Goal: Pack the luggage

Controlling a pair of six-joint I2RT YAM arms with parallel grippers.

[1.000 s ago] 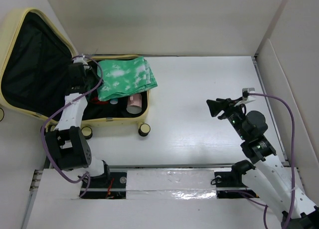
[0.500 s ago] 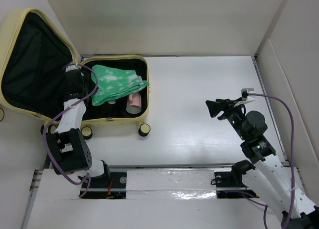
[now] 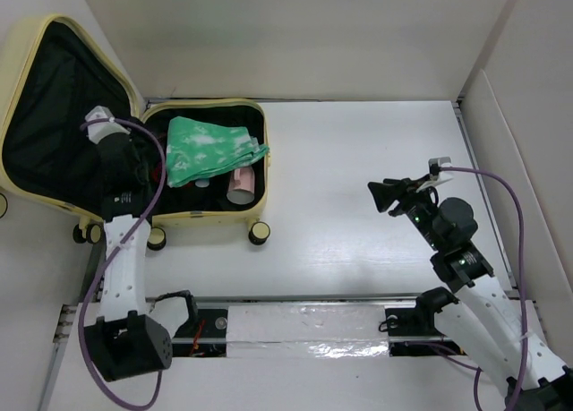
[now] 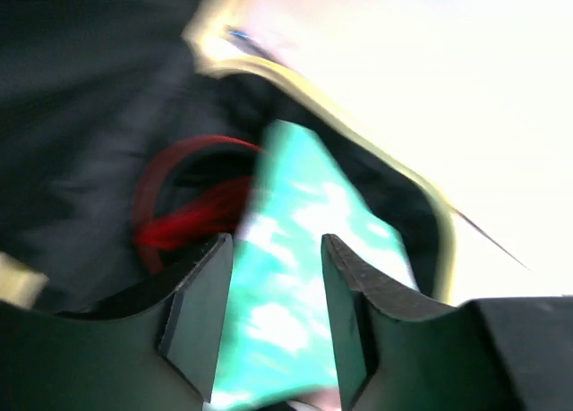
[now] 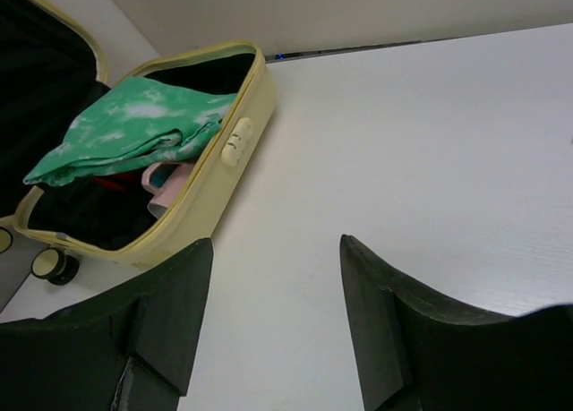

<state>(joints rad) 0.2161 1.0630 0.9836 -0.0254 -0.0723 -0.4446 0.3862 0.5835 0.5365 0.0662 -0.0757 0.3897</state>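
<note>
Top external view: luggage (image 3: 206, 217) lies open at the table's (image 3: 358, 160) far-left corner, green cloth (image 3: 208, 145) inside just right of the left jaws, parted and empty; right jaws, also parted, hang well apart.

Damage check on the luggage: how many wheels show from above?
4. Two wheels on the packed half's near edge, two on the open lid's, one cut off at the frame.

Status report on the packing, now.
Both open: left gripper at the luggage, right gripper above the table. Lid up, green cloth piled inside. Cloth corner at the rim may foul closing.
</note>
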